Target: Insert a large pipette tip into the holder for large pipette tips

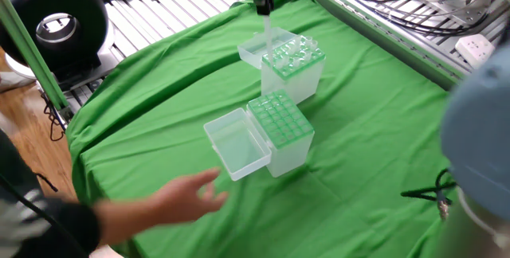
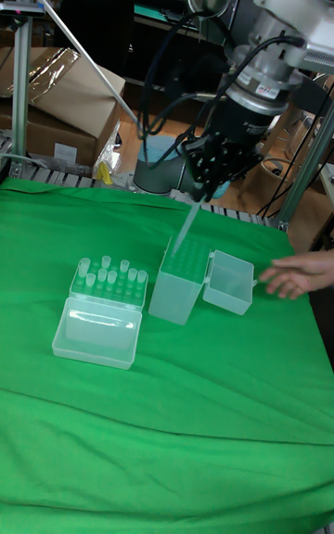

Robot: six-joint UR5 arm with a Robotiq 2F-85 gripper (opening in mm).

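Note:
My gripper hangs in the air, shut on the large pipette tip, a slender whitish cone pointing down. The holder for large pipette tips stands mid-cloth with its bright green grid top showing and its clear lid folded open. In the fixed view the tip lines up over the far box. In the tall fixed view its point sits just above the holder's back edge. The tip touches nothing.
A second box bristling with clear tips stands close behind the holder, with its lid open. A person's hand hovers over the green cloth near the holder. Cables lie at the right.

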